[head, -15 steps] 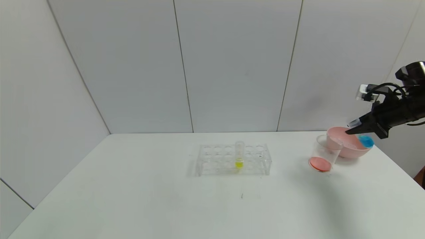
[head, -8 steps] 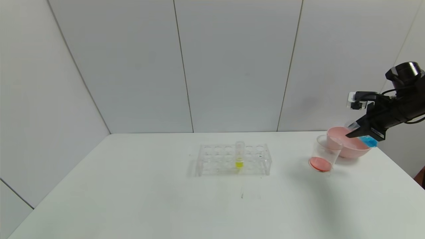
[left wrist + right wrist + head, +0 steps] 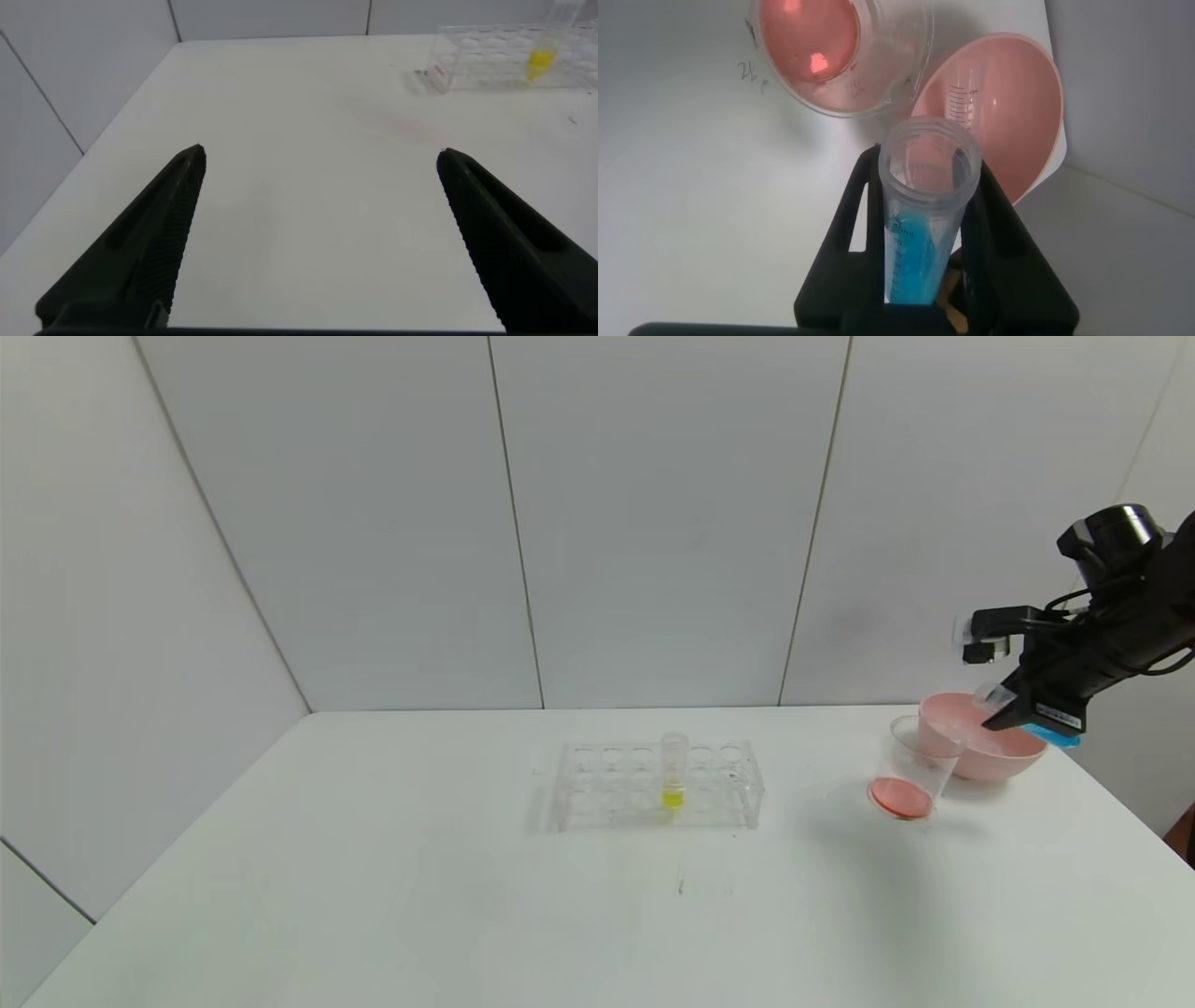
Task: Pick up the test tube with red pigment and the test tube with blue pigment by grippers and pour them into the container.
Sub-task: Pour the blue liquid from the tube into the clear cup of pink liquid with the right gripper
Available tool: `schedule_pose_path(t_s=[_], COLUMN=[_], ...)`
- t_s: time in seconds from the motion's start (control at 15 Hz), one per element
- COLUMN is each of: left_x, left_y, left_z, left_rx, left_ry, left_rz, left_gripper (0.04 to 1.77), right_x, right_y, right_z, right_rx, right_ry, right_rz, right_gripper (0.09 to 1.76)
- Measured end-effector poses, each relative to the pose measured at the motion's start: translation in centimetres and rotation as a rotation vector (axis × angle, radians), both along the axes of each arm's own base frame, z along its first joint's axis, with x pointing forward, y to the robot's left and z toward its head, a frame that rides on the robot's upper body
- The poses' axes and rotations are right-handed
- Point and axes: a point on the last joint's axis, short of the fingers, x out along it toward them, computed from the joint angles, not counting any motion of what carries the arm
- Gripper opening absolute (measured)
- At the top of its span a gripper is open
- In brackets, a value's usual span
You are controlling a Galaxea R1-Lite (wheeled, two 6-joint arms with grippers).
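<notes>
Right gripper (image 3: 1013, 709) clamped on tilted blue tube (image 3: 920, 233) above pink bowl (image 3: 980, 751), beside cup (image 3: 910, 775); left gripper (image 3: 318, 233) fingers apart.

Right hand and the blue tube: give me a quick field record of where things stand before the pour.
right hand: shut on the blue tube, raised above the pink bowl's rim
blue tube: tilted, open mouth toward the cup, blue liquid inside
cup: upright beside the bowl, red liquid in the bottom
pink bowl: an empty graduated tube lies inside
rack: mid-table, holds one yellow tube
left hand: open, parked over bare table
</notes>
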Motion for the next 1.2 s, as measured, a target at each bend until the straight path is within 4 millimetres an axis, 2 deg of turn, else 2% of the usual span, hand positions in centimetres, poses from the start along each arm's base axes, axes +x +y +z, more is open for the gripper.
schedule_pose_path(t_s=[0.2,0.67,1.2], left_x=[0.0,0.0,0.0], left_y=[0.0,0.0,0.0], left_z=[0.0,0.0,0.0], left_rx=[0.0,0.0,0.0], left_ry=[0.0,0.0,-0.001], left_rz=[0.0,0.0,0.0], left_gripper=[1.76,1.76,1.76], right_x=[0.0,0.1,0.9], right_y=[0.4,1.4,3.3], right_z=[0.0,0.0,-1.3], right_rx=[-0.102,-0.208,-0.287], right_ry=[0.013,0.022,0.058], right_rz=[-0.014,-0.019,-0.013], right_gripper=[0.52,0.52,0.52])
